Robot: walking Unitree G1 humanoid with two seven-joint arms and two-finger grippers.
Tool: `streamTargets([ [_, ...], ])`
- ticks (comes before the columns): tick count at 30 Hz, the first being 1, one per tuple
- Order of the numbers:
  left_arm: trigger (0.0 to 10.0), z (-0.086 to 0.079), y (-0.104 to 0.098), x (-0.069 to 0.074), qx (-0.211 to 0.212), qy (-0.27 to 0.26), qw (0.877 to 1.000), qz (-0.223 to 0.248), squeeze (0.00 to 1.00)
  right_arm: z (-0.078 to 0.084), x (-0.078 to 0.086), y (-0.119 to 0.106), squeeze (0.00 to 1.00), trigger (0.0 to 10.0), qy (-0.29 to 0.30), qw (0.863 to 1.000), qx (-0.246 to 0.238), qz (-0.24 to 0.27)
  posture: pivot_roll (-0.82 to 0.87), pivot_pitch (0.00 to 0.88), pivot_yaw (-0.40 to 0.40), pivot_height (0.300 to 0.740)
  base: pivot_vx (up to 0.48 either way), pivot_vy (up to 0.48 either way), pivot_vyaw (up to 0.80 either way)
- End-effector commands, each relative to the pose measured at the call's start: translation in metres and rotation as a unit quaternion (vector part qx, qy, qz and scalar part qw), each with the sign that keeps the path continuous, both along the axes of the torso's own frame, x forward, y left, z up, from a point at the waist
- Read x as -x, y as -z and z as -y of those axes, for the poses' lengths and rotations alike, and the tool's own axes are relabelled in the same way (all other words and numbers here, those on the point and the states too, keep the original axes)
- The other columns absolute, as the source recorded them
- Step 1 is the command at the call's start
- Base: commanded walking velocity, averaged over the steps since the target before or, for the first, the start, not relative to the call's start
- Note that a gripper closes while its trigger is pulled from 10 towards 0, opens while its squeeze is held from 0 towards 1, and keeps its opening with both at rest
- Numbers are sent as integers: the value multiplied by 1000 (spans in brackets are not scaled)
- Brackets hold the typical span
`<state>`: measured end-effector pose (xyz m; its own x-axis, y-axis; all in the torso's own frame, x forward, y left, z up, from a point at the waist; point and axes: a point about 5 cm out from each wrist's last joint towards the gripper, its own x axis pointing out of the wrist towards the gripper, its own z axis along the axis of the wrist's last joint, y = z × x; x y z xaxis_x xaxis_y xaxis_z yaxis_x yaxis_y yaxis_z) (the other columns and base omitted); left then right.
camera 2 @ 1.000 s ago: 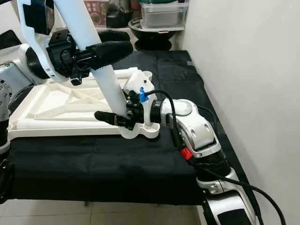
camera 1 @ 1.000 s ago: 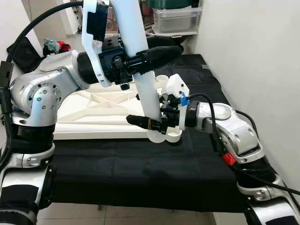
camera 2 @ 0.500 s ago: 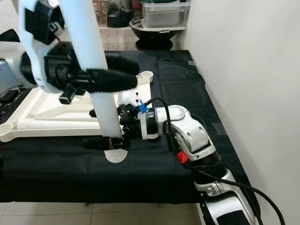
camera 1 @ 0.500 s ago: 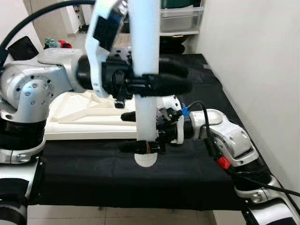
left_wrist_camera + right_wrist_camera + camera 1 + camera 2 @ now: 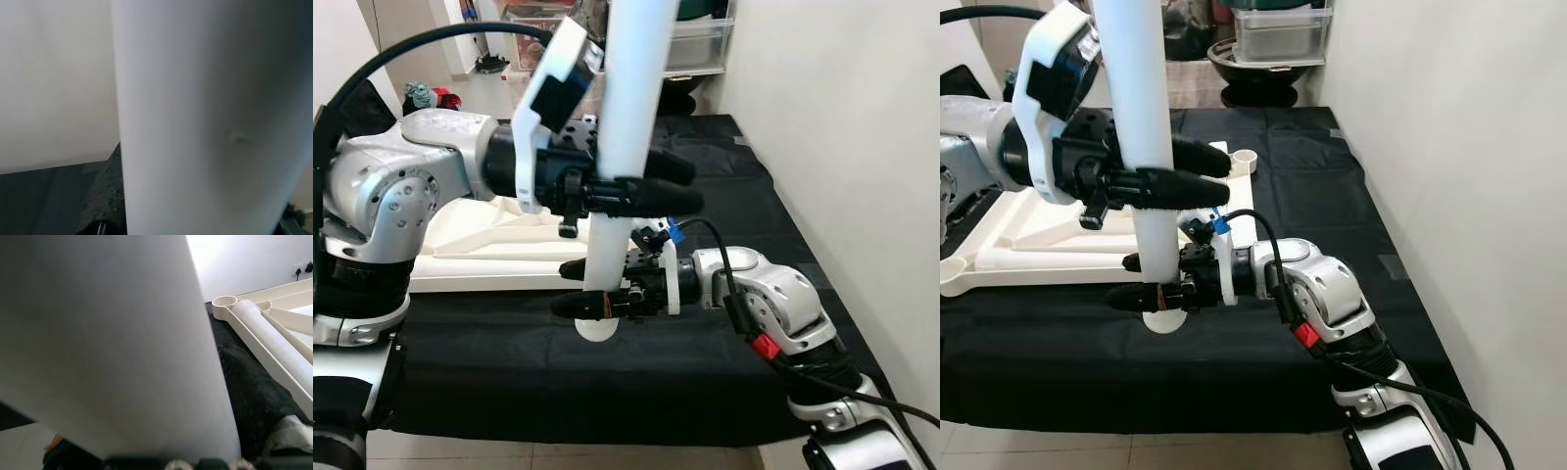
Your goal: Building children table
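Black-draped table (image 5: 734,362) against a white wall, upturned white tabletop (image 5: 1028,230) lying toward its far left. Held upright near the front edge: white table leg (image 5: 622,147), left gripper (image 5: 651,196) clamped mid-shaft, right gripper (image 5: 1141,294) pinching its foot. Probably steadied at two heights for alignment with a corner socket (image 5: 1244,157).

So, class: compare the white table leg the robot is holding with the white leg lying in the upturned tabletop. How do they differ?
Pose: the held leg stands nearly upright; the lying leg rests flat inside the upturned tabletop.
Grip: the held leg is clamped by the left tool higher up and the right tool near its foot; the lying leg is untouched.
Shared: both are plain white tubes.
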<state>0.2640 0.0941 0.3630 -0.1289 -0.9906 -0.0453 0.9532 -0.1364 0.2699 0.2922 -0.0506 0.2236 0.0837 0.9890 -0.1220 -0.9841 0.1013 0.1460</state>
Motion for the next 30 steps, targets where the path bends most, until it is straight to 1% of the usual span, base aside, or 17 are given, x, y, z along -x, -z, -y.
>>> streamTargets([
  [1,0,26,11,18,-8,106,994,8,0,-17,2,-13,0,0,8,999,-39,11,-12,2,20,740,0,0,0],
  [2,0,26,11,16,-2,101,995,12,0,-18,2,-16,0,0,10,998,-50,20,-12,2,20,740,0,0,0],
  [3,0,26,11,16,-2,101,995,12,0,-18,2,-16,0,0,10,998,-50,20,-12,2,20,740,0,0,0],
  [4,0,26,11,16,7,96,995,11,0,-20,3,-20,0,0,10,997,-71,37,-15,3,21,740,0,0,0],
  [6,0,25,10,14,23,90,996,9,0,-22,6,-26,0,0,10,994,-99,54,-15,3,21,740,0,0,0],
  [7,0,25,10,14,23,90,996,9,0,-22,6,-26,0,0,10,994,-99,54,-15,3,21,740,0,0,0],
  [10,0,20,13,11,44,79,996,7,0,-25,10,-30,0,0,6,990,-123,68,-20,4,22,740,0,0,0],
  [18,0,14,15,8,55,74,996,7,0,-26,11,-32,0,0,16,988,-136,73,-21,5,21,740,0,0,0],
  [24,0,13,17,6,57,73,996,9,0,-26,10,-31,0,0,23,988,-132,81,-22,1,21,740,0,0,0],
  [25,4314,15,16,5,59,65,996,14,0,-26,10,-31,0,0,27,988,-129,84,-22,0,20,740,0,0,0],
  [26,10000,15,15,4,65,59,996,11,1000,-25,9,-30,0,0,31,988,-127,86,-22,0,20,740,0,0,0],
  [28,10000,16,14,3,69,55,996,9,1000,-25,8,-30,0,0,34,988,-126,87,-23,0,20,740,0,0,0],
  [30,10000,15,10,2,82,50,995,7,1000,-24,7,-30,0,0,40,987,-123,91,-22,0,19,740,0,0,0],
])
